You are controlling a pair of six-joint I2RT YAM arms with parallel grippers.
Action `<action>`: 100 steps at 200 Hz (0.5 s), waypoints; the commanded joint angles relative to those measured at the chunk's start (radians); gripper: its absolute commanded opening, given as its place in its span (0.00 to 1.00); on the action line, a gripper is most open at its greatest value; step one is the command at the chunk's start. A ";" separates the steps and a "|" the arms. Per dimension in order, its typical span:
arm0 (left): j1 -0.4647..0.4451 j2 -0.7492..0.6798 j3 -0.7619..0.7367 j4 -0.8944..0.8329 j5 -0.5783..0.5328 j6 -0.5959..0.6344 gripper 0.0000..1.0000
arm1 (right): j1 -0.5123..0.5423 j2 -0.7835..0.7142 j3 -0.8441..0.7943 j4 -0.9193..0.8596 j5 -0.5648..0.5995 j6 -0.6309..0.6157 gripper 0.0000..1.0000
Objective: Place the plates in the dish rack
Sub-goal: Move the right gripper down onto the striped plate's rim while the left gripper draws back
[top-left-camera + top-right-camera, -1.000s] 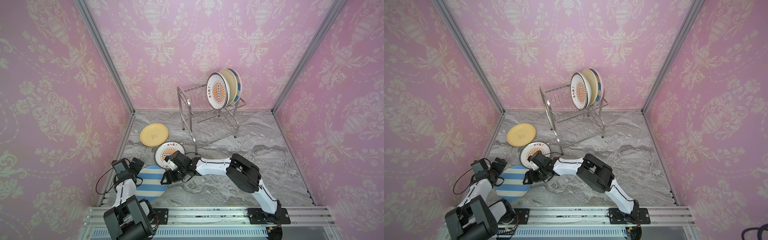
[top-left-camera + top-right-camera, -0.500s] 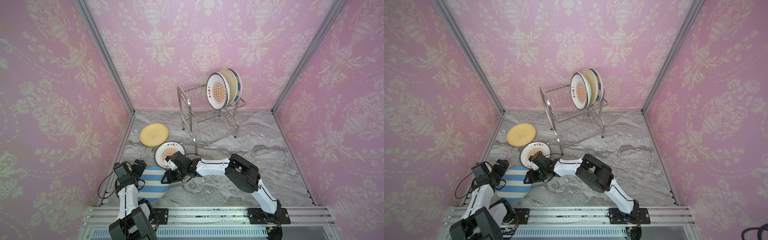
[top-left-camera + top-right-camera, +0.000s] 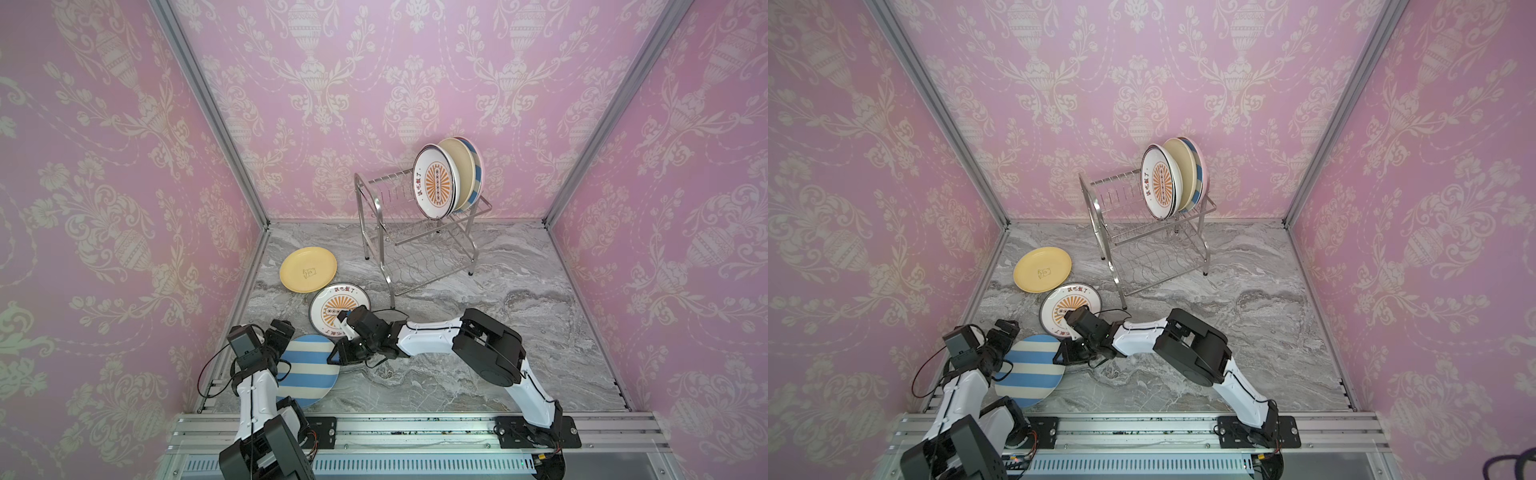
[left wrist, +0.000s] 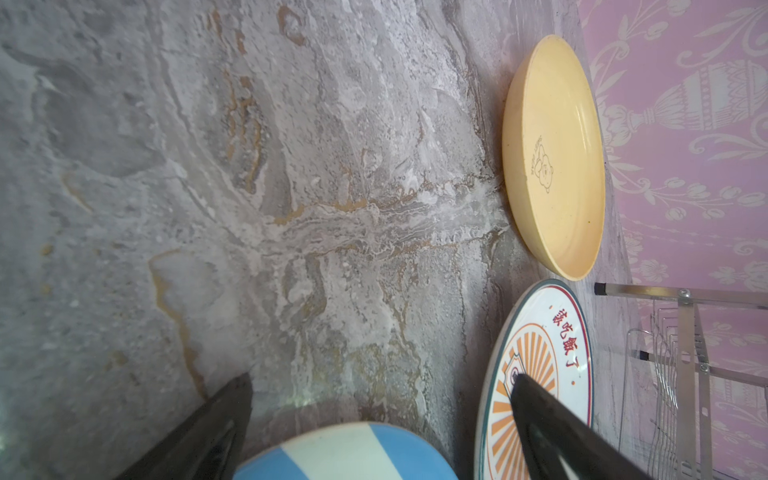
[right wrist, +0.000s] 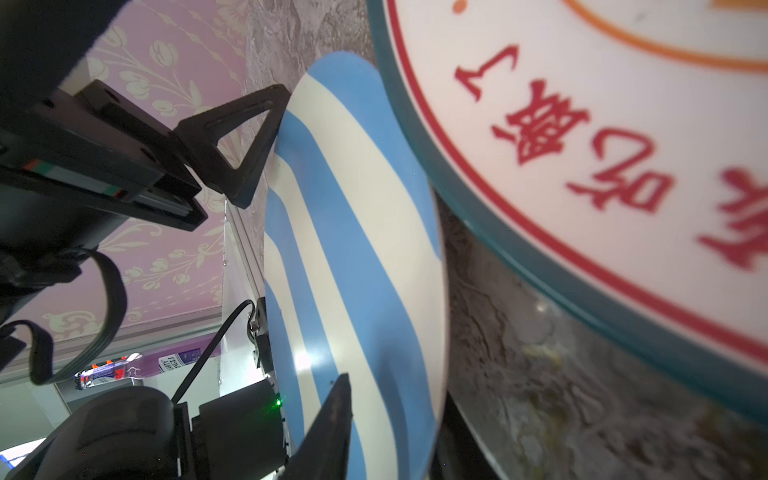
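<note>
The blue-white striped plate (image 3: 307,370) (image 3: 1030,370) is tilted up at the front left. My right gripper (image 3: 336,355) (image 5: 395,390) is closing on its right rim, one finger on the face and one beneath. My left gripper (image 3: 280,330) (image 4: 381,377) is open at the plate's (image 4: 345,453) far-left rim. An orange sunburst plate (image 3: 332,303) and a yellow plate (image 3: 307,270) lie flat behind. The dish rack (image 3: 415,245) (image 3: 1142,241) holds a sunburst plate (image 3: 436,183), a beige one (image 3: 459,166) and others upright on its top tier.
The left wall's metal frame post (image 3: 249,266) runs close beside the yellow plate and my left arm. The front rail (image 3: 415,432) edges the marble table (image 3: 498,291). The rack's lower tier (image 3: 424,262) holds no plates.
My right gripper's jaws have narrowed onto the striped plate's rim. The left gripper has shifted slightly rightward along the plate's far edge.
</note>
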 commanded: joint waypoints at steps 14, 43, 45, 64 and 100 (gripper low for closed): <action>0.005 0.011 -0.023 -0.050 0.033 -0.015 0.99 | 0.004 -0.063 -0.018 0.065 0.032 0.023 0.23; 0.004 -0.007 -0.026 -0.060 0.036 -0.013 0.99 | 0.004 -0.070 -0.026 0.076 0.030 0.030 0.16; 0.004 -0.008 -0.026 -0.062 0.036 -0.012 0.99 | 0.004 -0.071 -0.026 0.076 0.030 0.030 0.16; 0.004 -0.018 -0.028 -0.066 0.036 -0.013 0.99 | 0.005 -0.080 -0.032 0.064 0.031 0.027 0.12; 0.004 -0.028 -0.027 -0.062 0.036 -0.021 0.99 | 0.014 -0.122 -0.026 -0.046 0.086 -0.046 0.09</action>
